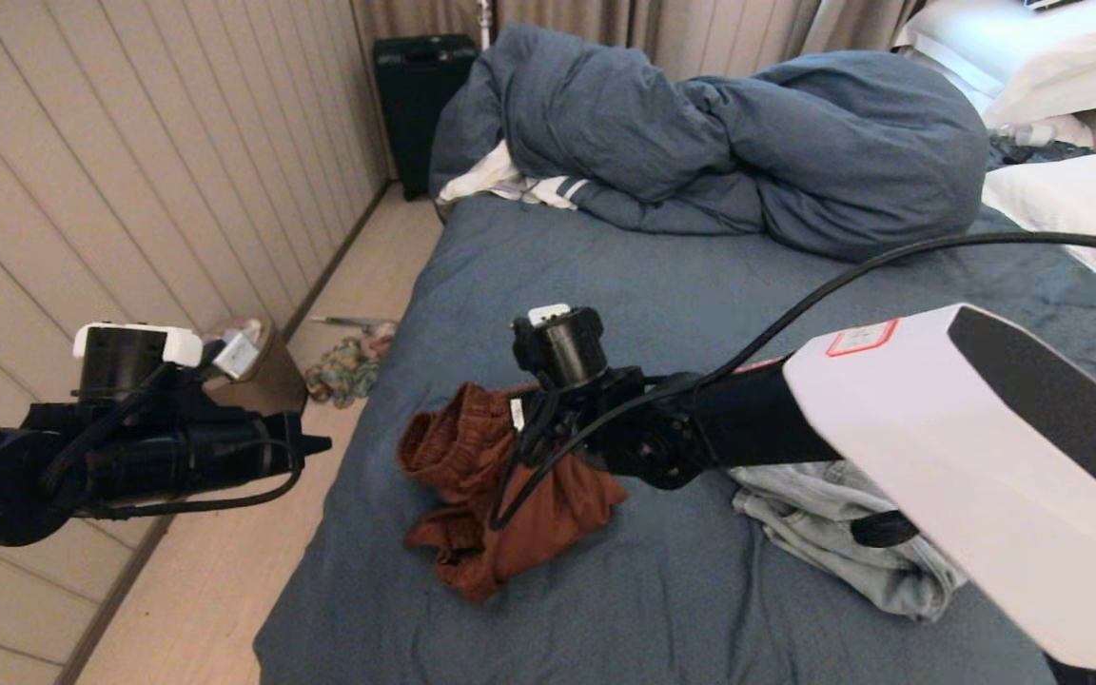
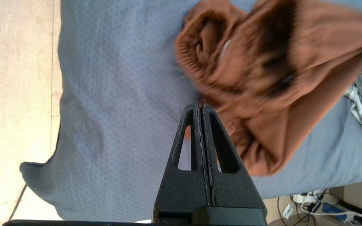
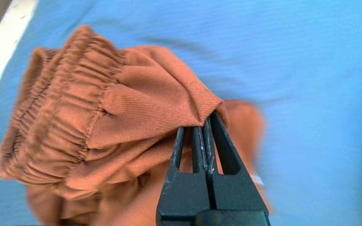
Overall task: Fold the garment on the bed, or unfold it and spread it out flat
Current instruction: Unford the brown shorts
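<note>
The left hand hung out over the pale wooden floor, just off the left edge of the big bed with the slate-blue sheet. Its two black fingers were pressed flat together with nothing between them. It pointed toward the bed but did not touch any cloth.

Near that left edge of the bed lay the crumpled rust-orange garment with a stretchy gathered waistband. It was all bunched up, not flat and not folded. The right hand was down on it, and its fingers were clamped on a pinch of the orange cloth just beside the waistband. The garment looked partly lifted off the sheet.

Farther right on the bed sat a wrinkled pale grey piece of clothing, close to the orange one. The puffy blue duvet was heaped at the far end, with white pillows in the far right corner.

This looked like the start of the job: one grip was made and the garment was not yet spread. Next, the left hand would likely need to open, reach in and take another edge, so both hands could pull the cloth out flat.
</note>
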